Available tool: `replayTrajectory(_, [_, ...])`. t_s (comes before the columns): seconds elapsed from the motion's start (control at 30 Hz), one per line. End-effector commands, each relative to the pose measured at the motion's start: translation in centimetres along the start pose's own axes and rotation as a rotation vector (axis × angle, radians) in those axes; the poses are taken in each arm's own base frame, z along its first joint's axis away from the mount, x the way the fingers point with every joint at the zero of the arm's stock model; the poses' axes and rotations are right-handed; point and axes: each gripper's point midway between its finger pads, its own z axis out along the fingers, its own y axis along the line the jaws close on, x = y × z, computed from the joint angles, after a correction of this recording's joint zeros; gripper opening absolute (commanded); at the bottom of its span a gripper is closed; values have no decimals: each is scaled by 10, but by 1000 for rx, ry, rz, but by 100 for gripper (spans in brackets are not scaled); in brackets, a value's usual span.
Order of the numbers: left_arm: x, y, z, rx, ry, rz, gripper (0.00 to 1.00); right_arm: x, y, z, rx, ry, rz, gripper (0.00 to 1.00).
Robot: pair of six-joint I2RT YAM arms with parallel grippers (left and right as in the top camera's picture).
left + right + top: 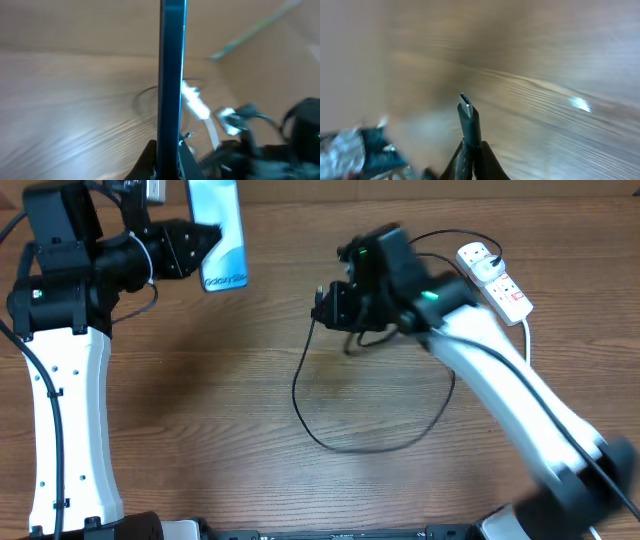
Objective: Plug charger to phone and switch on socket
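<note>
Here the left end effector (205,243) is shut on the phone (218,230), which it holds at the far left of the bench (200,400). From overhead the light blue screen shows, with the dark text of its bottom edge pointing toward the near side. In the left wrist view the phone (172,75) appears edge-on and upright, a thin blue slab rising from between the 2 dark fingers (148,161) of the left end effector (168,162), which press against its 2 sides. The right end effector (322,305) sits near the middle of the bench, to the right of the phone and apart from it, with bare wood between them. It is shut on the charger (295,392) close to its free end. In the right wrist view the connector tip (468,112) stands up out of the right end effector (472,162), with its small metal end pointing away from the fingers (490,161) and touching nothing. Below that end effector the rest of the thin black cable lies in 1 wide loop on the bench. The socket (497,280) lies at the far right, beside the right arm and well apart from the phone, its red markings facing up. A thin black line runs toward its far end. Whether the plug sits in it cannot be told.
</note>
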Motion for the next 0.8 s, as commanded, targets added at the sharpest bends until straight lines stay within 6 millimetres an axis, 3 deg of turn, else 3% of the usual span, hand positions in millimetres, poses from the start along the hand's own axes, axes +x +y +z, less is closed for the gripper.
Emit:
replayTrajectory(0.0, [-6,-62,-14,336,15,23,4,14,60,-51,-158,-41,-202,4])
replayTrajectory(0.17, [-13,-89,-25,486,21,36,4,30,91,-75,-216,-70,-274,4])
replayTrajectory(0.37, [-11,-105,-35,583,43,67,4,46,115,-72,-285,-38,-316,4])
replayTrajectory(0.6, [-7,-112,-40,635,71,62,4,43,136,-76,-360,-60,-321,4])
replayTrajectory(0.77, [-6,-115,-43,659,82,61,4,45,137,-73,-365,-49,-303,4])
